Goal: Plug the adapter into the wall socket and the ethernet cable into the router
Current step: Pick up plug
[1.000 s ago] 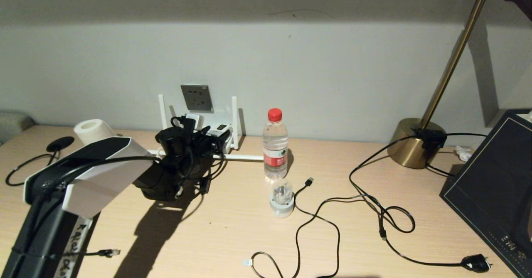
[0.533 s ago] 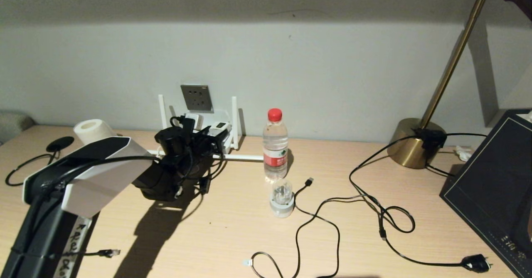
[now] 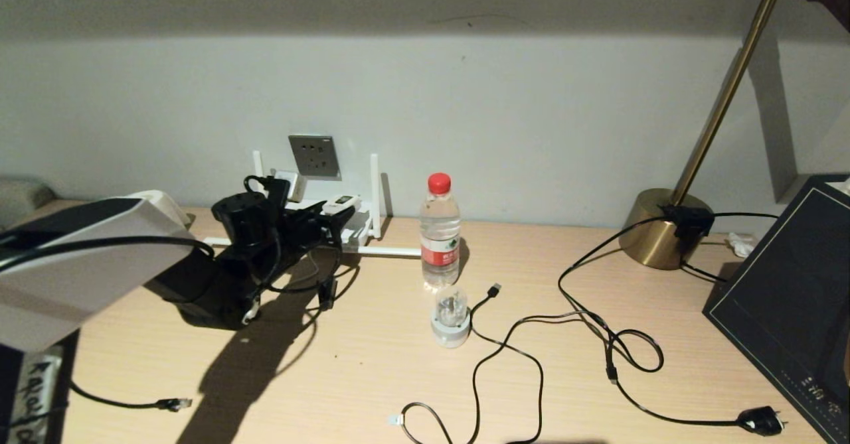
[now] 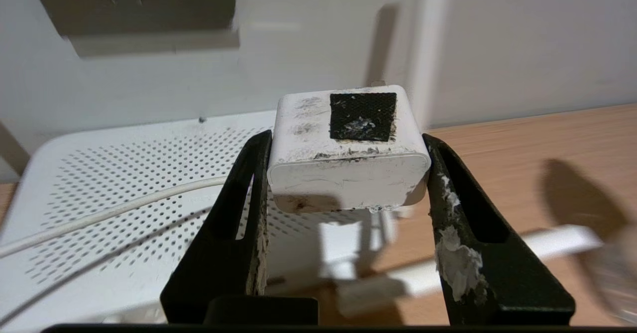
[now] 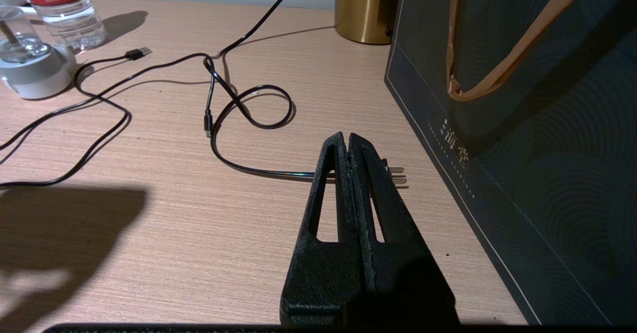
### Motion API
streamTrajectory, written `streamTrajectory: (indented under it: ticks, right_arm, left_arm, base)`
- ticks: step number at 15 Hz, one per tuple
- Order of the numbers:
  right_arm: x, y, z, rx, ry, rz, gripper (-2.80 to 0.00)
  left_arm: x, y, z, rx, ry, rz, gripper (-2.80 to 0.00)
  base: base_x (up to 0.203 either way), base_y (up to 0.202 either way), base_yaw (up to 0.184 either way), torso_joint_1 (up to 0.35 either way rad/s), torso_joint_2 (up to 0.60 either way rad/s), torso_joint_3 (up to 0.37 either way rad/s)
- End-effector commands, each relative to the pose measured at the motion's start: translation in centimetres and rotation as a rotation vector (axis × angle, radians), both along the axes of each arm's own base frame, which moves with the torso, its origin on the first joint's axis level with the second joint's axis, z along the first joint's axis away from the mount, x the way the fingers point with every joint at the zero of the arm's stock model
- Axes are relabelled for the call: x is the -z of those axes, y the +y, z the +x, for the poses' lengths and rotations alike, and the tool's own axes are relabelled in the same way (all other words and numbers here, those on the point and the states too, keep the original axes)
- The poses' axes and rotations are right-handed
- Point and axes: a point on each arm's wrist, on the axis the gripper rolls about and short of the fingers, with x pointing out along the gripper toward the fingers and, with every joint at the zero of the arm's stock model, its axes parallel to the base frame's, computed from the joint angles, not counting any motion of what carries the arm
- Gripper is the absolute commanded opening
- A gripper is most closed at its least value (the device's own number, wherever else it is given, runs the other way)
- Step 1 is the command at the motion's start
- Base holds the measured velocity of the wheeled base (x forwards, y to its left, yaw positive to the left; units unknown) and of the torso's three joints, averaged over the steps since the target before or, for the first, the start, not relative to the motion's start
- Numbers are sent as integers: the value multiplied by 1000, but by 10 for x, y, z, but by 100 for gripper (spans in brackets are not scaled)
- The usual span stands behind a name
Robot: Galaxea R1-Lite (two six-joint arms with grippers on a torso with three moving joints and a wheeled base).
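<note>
Left gripper (image 4: 348, 173) is up at the back edge of the table (image 3: 372, 364), near the wall, its two black fingers (image 4: 239, 213) pinched on the sides of the adapter (image 4: 348, 149). The white block is held clear of the surface above the router (image 4: 99, 198); a dark square patch shows on its upper face, and its thin white cord trails across the router's perforated top. From the head view the adapter (image 3: 289, 185) sits just below and to the right of the wall socket (image 3: 315, 156), not yet in it. The socket is a grey plate on the wall directly behind the router (image 3: 345, 222), whose white antennas stand either side of it.

Ethernet cable (image 3: 133, 404) lies at the front left edge of the table, clear-tipped plug pointing right, untouched and well apart from the router.

Right gripper (image 5: 348, 141) hangs low over the right side of the table, fingers pressed together with nothing between them, next to a dark paper bag (image 5: 537, 124). A black mains plug (image 3: 759, 421) lies just beyond its tips.

Mid-table: a water bottle (image 3: 439, 231), a round white-and-clear plug piece (image 3: 451, 318), a black USB cable (image 3: 518, 344). Brass lamp base (image 3: 661, 228) at the back right.
</note>
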Motion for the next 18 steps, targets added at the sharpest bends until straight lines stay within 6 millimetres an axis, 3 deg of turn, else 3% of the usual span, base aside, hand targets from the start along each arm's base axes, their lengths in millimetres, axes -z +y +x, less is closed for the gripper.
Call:
streamTrajectory:
  ticks: [1,3,5,7,9,12,18]
  right_arm:
    - [3,0,1,-1,10,-1,-280]
    - [3,0,1,-1,10,-1,-280]
    - [3,0,1,-1,10,-1,-280]
    - [3,0,1,-1,10,-1,-280]
    - [3,0,1,-1,10,-1,-280]
    - [3,0,1,-1,10,-1,-280]
    - [3,0,1,-1,10,-1,-280]
  left_arm:
    - [-65,8,-41,9,-89,-27,-280]
    - [-114,17,-88,24,-41,-72,-280]
    - [-141,25,-140,23,160,-151,-280]
    - [-144,35,-190,-44,482,-361,-280]
    - [-135,41,-222,-160,754,-564,-280]
    - [-121,41,-229,-283,986,-768,-280]
    - [-100,34,-189,-463,1209,-1002,-280]
  base:
    - [0,0,0,0,0,0]
    - [0,0,0,0,0,0]
    - [0,0,0,0,0,0]
    - [0,0,0,0,0,0]
    - [0,0,0,0,0,0]
    - [0,0,0,0,0,0]
    - [0,0,0,0,0,0]
